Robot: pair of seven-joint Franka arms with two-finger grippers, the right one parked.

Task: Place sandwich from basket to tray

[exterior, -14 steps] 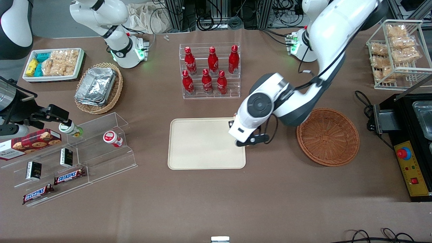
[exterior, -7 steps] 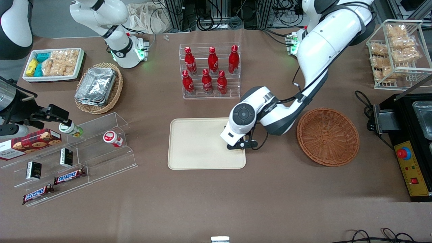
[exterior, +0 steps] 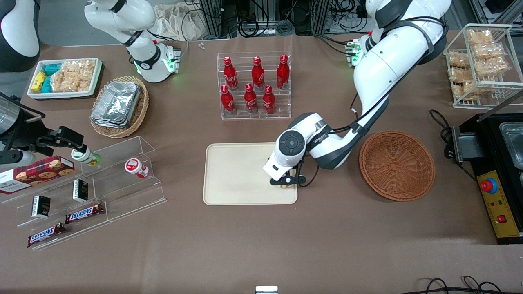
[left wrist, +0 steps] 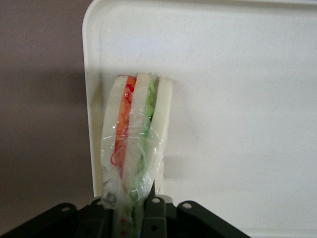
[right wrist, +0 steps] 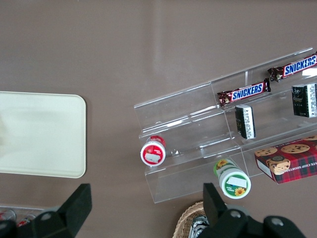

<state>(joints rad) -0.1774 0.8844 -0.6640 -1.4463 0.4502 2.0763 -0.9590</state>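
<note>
Sandwich (left wrist: 134, 139), wrapped in clear film, clamped between fingers of gripper (exterior: 286, 184), held low over tray (exterior: 237, 175) near tray corner closest to basket (exterior: 397, 165). Basket seen empty, beside tray toward working arm's end of desk (exterior: 327, 245). Rack of red cola bottles (exterior: 254, 85) placed farther from front camera than tray, well apart from gripper.

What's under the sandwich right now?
The tray is under the sandwich, near its edge. The gripper holds the sandwich. Whether it touches the tray cannot be seen; the arm covers it from the front.
</note>
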